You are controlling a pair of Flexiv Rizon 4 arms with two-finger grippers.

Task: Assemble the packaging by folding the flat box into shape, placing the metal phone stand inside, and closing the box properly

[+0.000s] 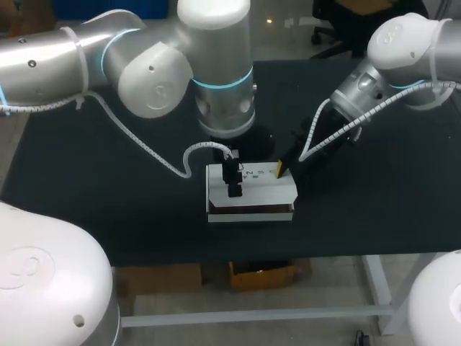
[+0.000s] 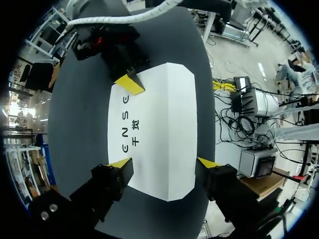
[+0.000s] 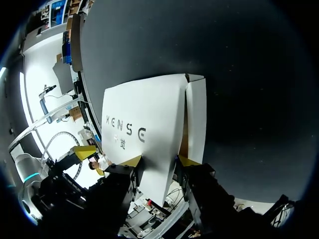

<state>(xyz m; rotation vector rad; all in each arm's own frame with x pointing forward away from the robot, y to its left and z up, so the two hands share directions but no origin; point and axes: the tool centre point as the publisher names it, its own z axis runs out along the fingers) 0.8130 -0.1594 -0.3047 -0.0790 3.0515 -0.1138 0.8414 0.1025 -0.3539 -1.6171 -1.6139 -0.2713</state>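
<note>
Lying under left claw [image 2: 164, 163], white box [image 1: 263, 189] meets right claw [image 3: 159, 160].

Even overhead light is being thrown across the black table [image 1: 86, 209], which is kept matte and free of glare. The white box [image 1: 252, 189] is rendered very bright, its top nearly washed out in both wrist views. Behind the box, soft sheen is picked up on the left arm [image 1: 216, 58], where a cyan ring is seen glowing.
</note>
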